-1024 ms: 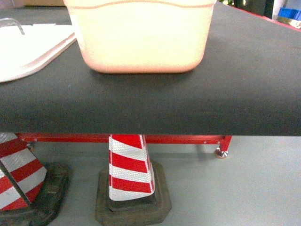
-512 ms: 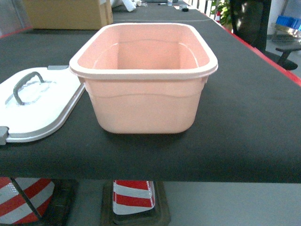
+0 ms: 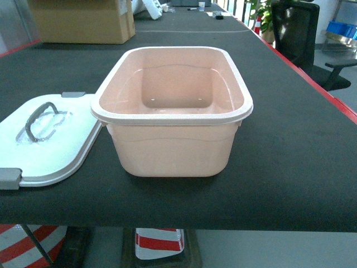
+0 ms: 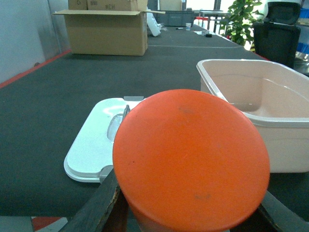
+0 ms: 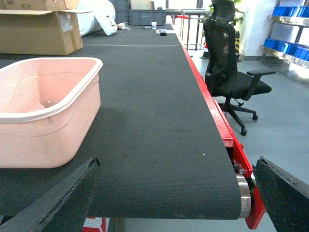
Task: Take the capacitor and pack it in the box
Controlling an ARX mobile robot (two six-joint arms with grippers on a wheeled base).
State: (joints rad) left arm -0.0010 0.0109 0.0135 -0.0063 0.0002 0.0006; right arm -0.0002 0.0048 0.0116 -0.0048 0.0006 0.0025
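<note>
Black tabletop [image 3: 301, 156], open peach box [image 3: 172, 148] empty, white lid [image 3: 50, 145] beside it

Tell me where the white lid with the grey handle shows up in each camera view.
Head: the white lid lies flat at the left edge, left of the pink box.
Left wrist: at lower left, partly hidden behind the orange cylinder in the left gripper.
Right wrist: not in it.
Shared landmark: the pink box, centre in head, right in left wrist, left in right wrist.
</note>
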